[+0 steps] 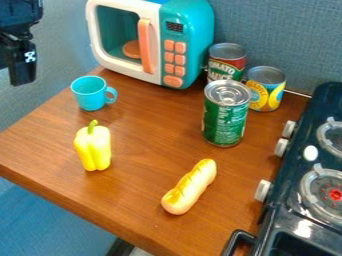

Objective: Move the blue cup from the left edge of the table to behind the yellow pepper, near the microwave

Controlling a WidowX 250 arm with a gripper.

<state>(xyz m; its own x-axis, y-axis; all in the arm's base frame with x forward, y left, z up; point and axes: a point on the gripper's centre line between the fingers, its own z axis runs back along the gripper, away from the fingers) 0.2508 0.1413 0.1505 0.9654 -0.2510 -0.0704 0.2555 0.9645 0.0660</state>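
Observation:
The black gripper [20, 60] hangs at the upper left edge of the camera view, left of the toy microwave and above the table's left side, touching nothing that I can see. Nearest to it is a turquoise cup [89, 94] standing upright, its handle to the right. Below the cup a yellow bell pepper [94, 147] stands with its green stem up. A bread roll [190, 186] lies slanted toward the table's front. A green can [226, 115] stands upright right of the middle, with a tomato sauce can [227, 61] and a yellow can [265, 88] behind it.
A turquoise and white toy microwave [189, 46] with an orange handle stands at the back of the wooden table [147, 130]; an orange disc shows inside it. Along the right edge is a dark toy stove [304, 200] with burners and knobs. A grey-blue wall rises behind.

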